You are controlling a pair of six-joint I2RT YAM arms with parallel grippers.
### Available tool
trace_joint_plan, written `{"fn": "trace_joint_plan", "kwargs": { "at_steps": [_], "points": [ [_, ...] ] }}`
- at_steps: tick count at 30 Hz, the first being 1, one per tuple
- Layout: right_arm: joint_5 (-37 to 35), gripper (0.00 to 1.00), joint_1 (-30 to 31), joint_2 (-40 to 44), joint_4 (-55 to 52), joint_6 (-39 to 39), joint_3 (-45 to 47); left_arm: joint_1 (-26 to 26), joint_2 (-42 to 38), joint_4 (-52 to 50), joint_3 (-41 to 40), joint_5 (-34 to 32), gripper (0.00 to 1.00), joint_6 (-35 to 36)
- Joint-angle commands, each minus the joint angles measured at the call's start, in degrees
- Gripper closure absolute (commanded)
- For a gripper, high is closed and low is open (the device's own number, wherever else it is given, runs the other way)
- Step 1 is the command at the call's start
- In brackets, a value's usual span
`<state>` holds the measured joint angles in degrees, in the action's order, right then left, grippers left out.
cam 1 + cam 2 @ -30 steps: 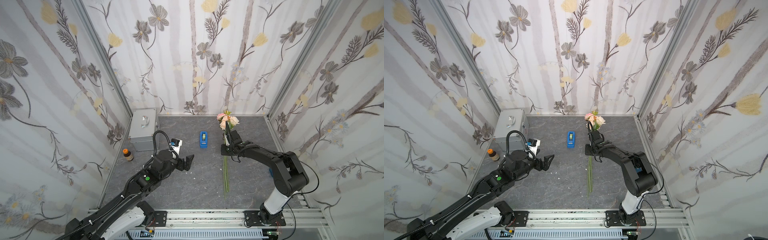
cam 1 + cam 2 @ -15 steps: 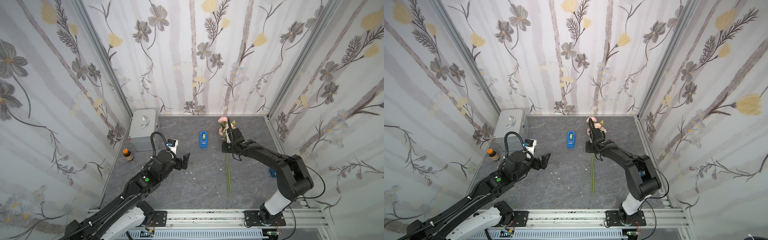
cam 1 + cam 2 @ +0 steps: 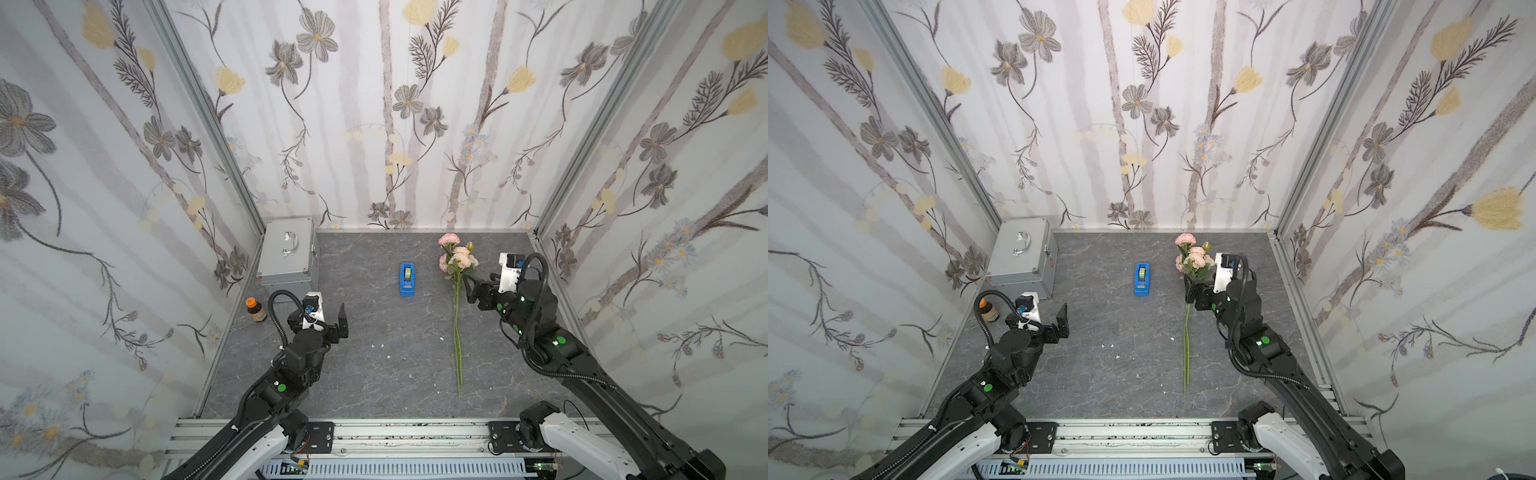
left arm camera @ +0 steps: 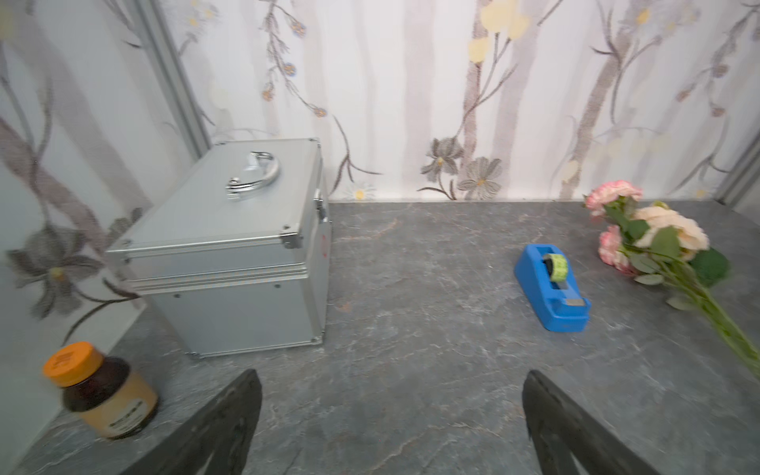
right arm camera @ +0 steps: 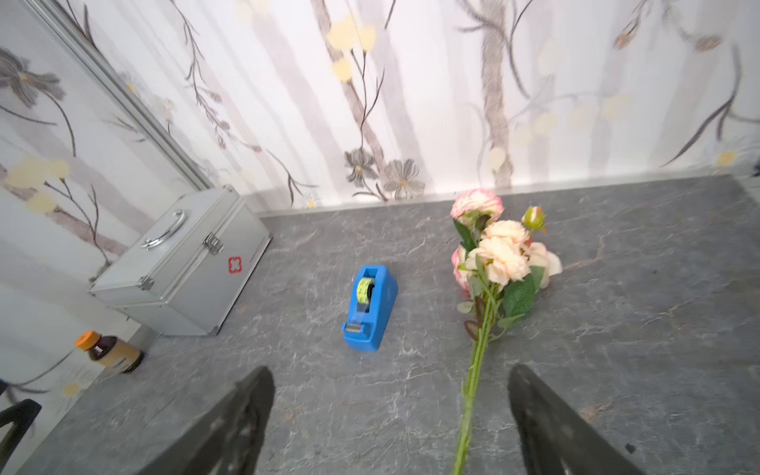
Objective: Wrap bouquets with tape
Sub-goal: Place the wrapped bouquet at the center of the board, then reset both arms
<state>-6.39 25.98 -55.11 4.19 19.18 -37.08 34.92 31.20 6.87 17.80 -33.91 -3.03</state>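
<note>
A bunch of pink and cream roses (image 3: 456, 262) lies flat on the grey table (image 3: 374, 365), blooms toward the back wall, stems toward the front. A blue tape dispenser (image 3: 407, 279) sits near it, on its left. The right gripper (image 5: 390, 372) hovers by the stems, fingers wide, holding nothing. The left gripper (image 4: 392, 376), also wide and empty, hangs near a brown bottle (image 3: 255, 309) and a silver case (image 3: 289, 253).
</note>
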Motion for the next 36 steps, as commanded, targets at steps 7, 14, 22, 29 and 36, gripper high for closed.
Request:
{"fn": "trace_joint_plan", "kwargs": {
  "at_steps": [7,14,22,29,36],
  "points": [
    [-20.3,0.0,-1.6,15.6,25.9,-10.7,18.7,-10.5,1.4,10.9,-9.3,-5.3,0.0,2.4],
    [-18.5,0.0,-11.4,10.3,34.0,-13.7,24.7,-21.4,14.3,19.9,-9.2,5.2,0.0,-0.9],
    [-9.7,0.0,-21.3,-2.6,47.6,-15.1,29.4,-25.8,35.1,30.7,-3.0,11.5,0.0,3.4],
    [-3.0,0.0,-28.4,-15.0,60.6,-13.8,30.7,-30.6,44.3,42.7,-1.9,20.4,0.0,4.0],
    [3.7,0.0,-29.8,-25.1,72.8,-12.5,30.4,-33.5,57.4,54.0,-0.5,28.7,0.0,2.8]
  ]
}}
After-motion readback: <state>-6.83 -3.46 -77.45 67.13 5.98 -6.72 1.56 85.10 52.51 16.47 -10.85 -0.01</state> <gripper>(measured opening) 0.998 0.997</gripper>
